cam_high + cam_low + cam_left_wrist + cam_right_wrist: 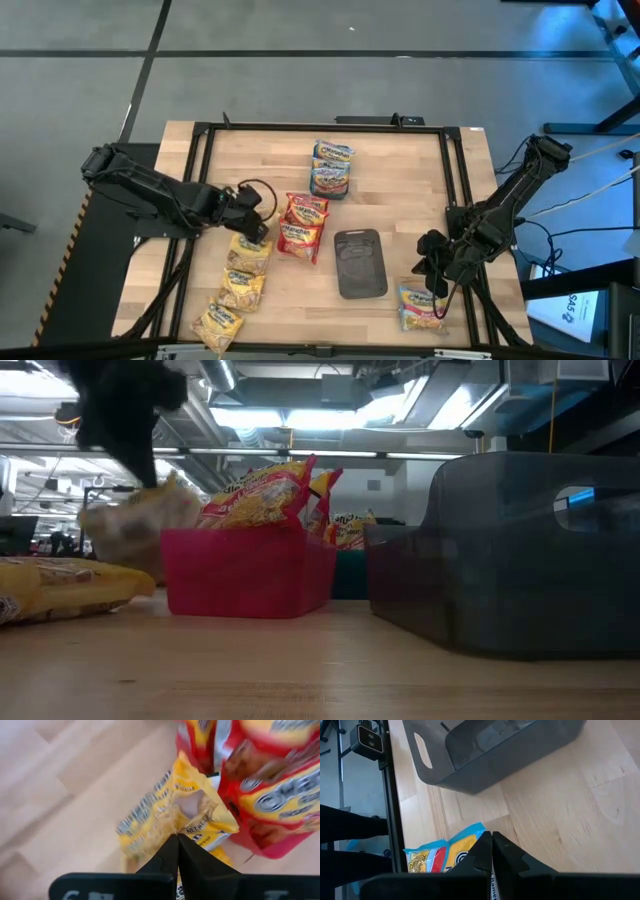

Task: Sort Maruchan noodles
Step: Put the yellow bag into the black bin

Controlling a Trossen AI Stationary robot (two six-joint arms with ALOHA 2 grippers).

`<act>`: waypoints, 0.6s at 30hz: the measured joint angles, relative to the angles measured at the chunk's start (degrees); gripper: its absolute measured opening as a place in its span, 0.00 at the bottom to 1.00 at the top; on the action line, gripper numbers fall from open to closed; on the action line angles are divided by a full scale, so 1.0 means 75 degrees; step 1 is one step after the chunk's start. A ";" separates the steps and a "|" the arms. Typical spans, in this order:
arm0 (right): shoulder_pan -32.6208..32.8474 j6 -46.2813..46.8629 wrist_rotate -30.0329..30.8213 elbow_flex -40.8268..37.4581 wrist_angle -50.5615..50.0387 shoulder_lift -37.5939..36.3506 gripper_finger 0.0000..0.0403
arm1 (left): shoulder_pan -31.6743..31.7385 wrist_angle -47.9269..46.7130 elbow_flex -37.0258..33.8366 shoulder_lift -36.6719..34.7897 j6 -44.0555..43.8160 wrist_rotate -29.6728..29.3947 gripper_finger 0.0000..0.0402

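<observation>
Red packets (303,226) in pink tray (245,570)

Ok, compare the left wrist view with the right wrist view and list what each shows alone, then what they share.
Left wrist only: a yellow packet pinched at the shut left end effector, beside red packets. Right wrist only: the grey tray, a blue-and-pink packet and the shut right end effector, which holds nothing visible. Both: the wooden table.

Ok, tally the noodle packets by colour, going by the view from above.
Yellow packets: 3
Red packets: 2
Blue-and-pink packets: 4
Total: 9 showing; the stacked ones may hide more.
</observation>
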 joint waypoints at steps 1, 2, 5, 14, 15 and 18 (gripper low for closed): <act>0.0000 -0.0002 0.0001 0.0000 0.0000 0.0000 0.03 | 0.0000 -0.0311 0.0279 0.0000 0.0025 -0.0091 0.00; 0.0000 0.0000 0.0001 0.0000 0.0000 0.0000 0.03 | 0.0000 -0.0634 0.0545 -0.0001 0.0027 -0.0171 0.00; 0.0000 -0.0001 0.0001 0.0000 0.0000 0.0000 0.03 | 0.0000 -0.1328 0.1277 -0.0003 0.0038 -0.0440 0.00; 0.0000 -0.0212 0.0293 0.0000 -0.0191 0.0000 0.03 | -0.0014 -0.0417 0.2834 0.0399 0.1137 -0.1172 0.00; 0.0000 -0.0209 0.0311 0.0000 -0.0231 0.0000 0.03 | -0.0023 -0.0283 0.3027 0.0533 0.1271 -0.1199 0.00; 0.0000 -0.0207 0.0316 0.0000 -0.0236 0.0000 0.03 | -0.0026 -0.0277 0.3567 0.1028 0.1597 -0.1179 0.00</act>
